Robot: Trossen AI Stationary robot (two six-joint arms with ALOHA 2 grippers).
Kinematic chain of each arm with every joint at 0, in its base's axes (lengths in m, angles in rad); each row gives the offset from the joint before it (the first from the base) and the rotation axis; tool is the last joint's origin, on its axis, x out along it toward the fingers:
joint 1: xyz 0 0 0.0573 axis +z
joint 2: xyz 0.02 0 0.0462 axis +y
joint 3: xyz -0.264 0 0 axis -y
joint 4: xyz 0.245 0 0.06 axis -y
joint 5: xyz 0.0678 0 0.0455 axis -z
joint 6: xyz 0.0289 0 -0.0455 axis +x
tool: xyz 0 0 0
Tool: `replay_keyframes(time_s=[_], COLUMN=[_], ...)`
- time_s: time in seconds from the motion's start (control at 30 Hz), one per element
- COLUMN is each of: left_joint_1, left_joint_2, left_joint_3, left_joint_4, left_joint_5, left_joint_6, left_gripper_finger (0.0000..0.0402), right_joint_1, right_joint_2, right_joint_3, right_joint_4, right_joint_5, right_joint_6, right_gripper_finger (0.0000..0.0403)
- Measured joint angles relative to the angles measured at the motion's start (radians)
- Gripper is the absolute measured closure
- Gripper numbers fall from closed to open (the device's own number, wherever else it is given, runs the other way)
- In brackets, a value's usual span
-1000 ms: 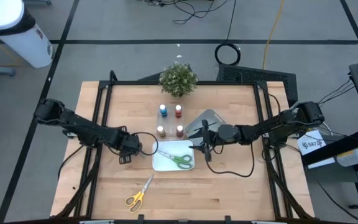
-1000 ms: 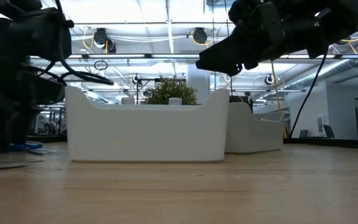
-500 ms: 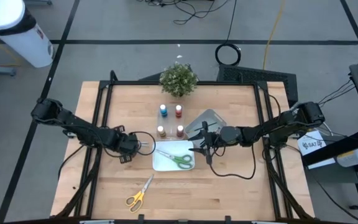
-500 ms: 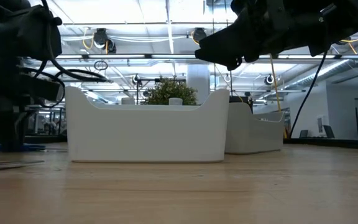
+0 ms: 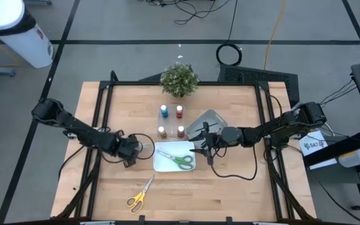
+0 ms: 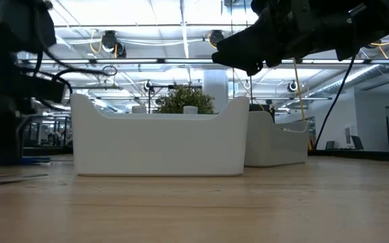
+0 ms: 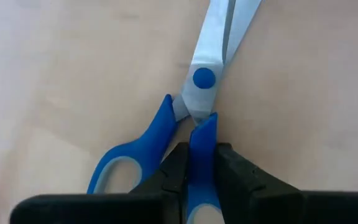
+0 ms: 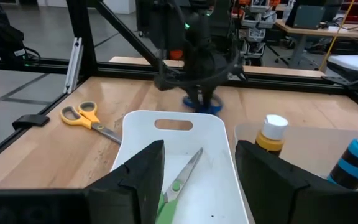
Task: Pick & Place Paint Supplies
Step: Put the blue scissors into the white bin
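Observation:
Blue-handled scissors (image 7: 202, 81) lie flat on the wooden table just left of the white tray (image 5: 165, 164). My left gripper (image 5: 134, 150) stands over them, pointing down, shut on one handle. Green-handled scissors (image 5: 181, 160) lie in the white tray. My right gripper (image 5: 204, 146) hovers open above that tray's right end, and its fingers (image 8: 143, 169) hold nothing. Yellow-handled scissors (image 5: 140, 195) lie near the front edge. Several small paint bottles (image 5: 164, 110) stand upright behind the tray. My left gripper pinches one handle arm of the blue scissors (image 7: 202, 140), just behind the pivot, between its two fingers. The fingers come from above and point down, one on each side of that arm. The scissors lie flat on the table, blades slightly open and pointing away from the fingers.
A grey tray (image 5: 209, 120) sits behind my right gripper, and a potted plant (image 5: 179, 79) stands at the far edge. Black frame rails (image 5: 102, 106) run along both sides of the table. Bare wood lies in front of the white tray.
My left gripper has shifted a little toward the white tray and the near edge, sinking slightly, and has rolled about its own pointing line. The scissors on the table have stayed where they were. My right gripper has kept still.

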Motion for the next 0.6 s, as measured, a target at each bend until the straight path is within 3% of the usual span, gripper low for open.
replay_keyframes(time_s=[0.1, 0.2, 0.6], left_joint_1=[-0.014, -0.032, -0.089], left_joint_2=[-0.034, -0.098, -0.224], left_joint_3=[0.027, 0.042, 0.045], left_joint_4=[-0.013, -0.009, -0.106], left_joint_5=[0.050, 0.059, -0.018], left_joint_6=[-0.020, -0.032, -0.116], left_gripper_finger=[0.0349, 0.0398, 0.0394], right_joint_1=[0.000, 0.000, 0.015], right_joint_2=[0.000, 0.000, 0.000], right_joint_3=[0.000, 0.000, 0.046], right_joint_4=[0.002, 0.002, 0.023], right_joint_5=[0.000, 0.000, 0.012], right_joint_6=[0.000, 0.000, 0.030], right_gripper_finger=[0.0216, 0.0216, 0.0216])
